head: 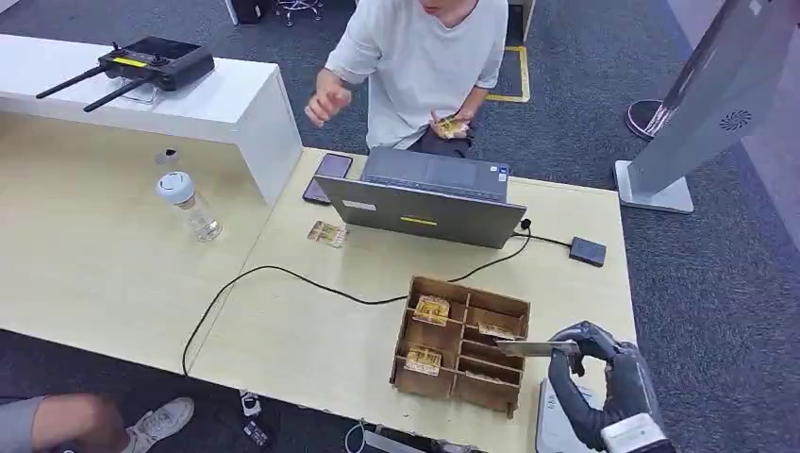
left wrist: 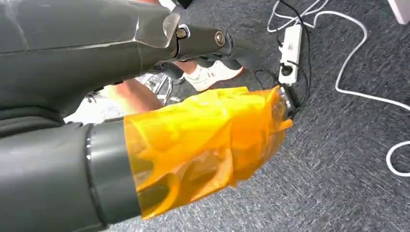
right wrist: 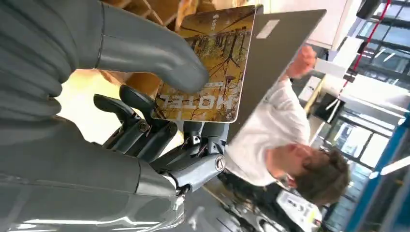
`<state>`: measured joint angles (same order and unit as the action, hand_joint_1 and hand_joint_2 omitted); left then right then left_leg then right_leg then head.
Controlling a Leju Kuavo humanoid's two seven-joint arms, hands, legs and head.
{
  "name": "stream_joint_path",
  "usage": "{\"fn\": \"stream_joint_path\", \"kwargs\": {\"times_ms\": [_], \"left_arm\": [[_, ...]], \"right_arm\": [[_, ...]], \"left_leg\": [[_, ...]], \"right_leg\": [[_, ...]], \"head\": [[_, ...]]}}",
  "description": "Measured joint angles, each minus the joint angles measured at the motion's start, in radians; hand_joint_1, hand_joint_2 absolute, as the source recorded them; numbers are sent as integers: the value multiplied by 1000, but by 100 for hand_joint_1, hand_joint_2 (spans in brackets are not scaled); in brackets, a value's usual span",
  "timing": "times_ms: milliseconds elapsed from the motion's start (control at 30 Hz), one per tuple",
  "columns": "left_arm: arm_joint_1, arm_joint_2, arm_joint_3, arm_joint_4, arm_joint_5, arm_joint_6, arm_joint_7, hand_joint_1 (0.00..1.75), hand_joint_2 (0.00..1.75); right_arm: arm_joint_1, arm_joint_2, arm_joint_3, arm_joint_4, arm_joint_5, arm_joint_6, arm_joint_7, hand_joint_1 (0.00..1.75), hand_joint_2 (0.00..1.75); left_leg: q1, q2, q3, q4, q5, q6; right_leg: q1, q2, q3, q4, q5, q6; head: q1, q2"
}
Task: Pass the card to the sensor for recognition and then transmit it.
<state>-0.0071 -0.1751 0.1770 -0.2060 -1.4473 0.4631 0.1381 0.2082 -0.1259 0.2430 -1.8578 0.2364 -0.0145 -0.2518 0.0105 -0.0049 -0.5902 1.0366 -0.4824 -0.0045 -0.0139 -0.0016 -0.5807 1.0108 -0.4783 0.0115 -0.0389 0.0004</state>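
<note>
My right hand (head: 599, 377) is at the table's near right corner and pinches a hotel card (head: 538, 348) flat above the right side of the wooden sorting box (head: 415, 370). In the right wrist view the thumb (right wrist: 145, 48) presses on the yellow forest-print card (right wrist: 212, 67), with dark fingers under it. A small black sensor pad (head: 587, 251) lies on the table's far right, wired to the laptop (head: 425, 198). My left hand (left wrist: 193, 121) hangs over the floor and holds nothing; orange film wraps its thumb.
The box holds more cards (head: 432, 309) in its compartments. A loose card (head: 327, 233) and one phone (head: 327, 176) lie left of the laptop. A person (head: 425, 57) sits behind it holding cards. A bottle (head: 189, 203) stands on the left desk. A white device (head: 552, 420) sits beneath my right hand.
</note>
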Motion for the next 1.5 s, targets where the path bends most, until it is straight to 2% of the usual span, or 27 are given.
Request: {"fn": "stream_joint_path", "kwargs": {"times_ms": [200,433,833,1133,1500], "left_arm": [[0,0,8,0,5,12,-6,0,0],[0,0,9,0,5,17,-6,0,0],[0,1,9,0,2,21,-1,0,0],[0,1,9,0,-1,23,6,0,0],[0,1,9,0,-4,23,6,0,0]], "right_arm": [[49,-19,-48,28,-122,29,37,175,175],[78,-45,-85,79,-173,21,104,175,175],[106,-69,-120,168,-198,-32,218,175,175],[125,-101,-145,212,-190,-33,287,175,175],[142,-144,-145,234,-167,-22,321,175,175]], "left_leg": [[0,0,0,0,0,0],[0,0,0,0,0,0],[0,0,0,0,-1,0],[0,0,0,0,-1,0],[0,0,0,0,-1,0]], "right_leg": [[0,0,0,0,0,0],[0,0,0,0,0,0],[0,0,0,0,0,0],[0,0,0,0,0,0],[0,0,0,0,0,0]], "head": [[0,0],[0,0],[0,0],[0,0],[0,0]]}}
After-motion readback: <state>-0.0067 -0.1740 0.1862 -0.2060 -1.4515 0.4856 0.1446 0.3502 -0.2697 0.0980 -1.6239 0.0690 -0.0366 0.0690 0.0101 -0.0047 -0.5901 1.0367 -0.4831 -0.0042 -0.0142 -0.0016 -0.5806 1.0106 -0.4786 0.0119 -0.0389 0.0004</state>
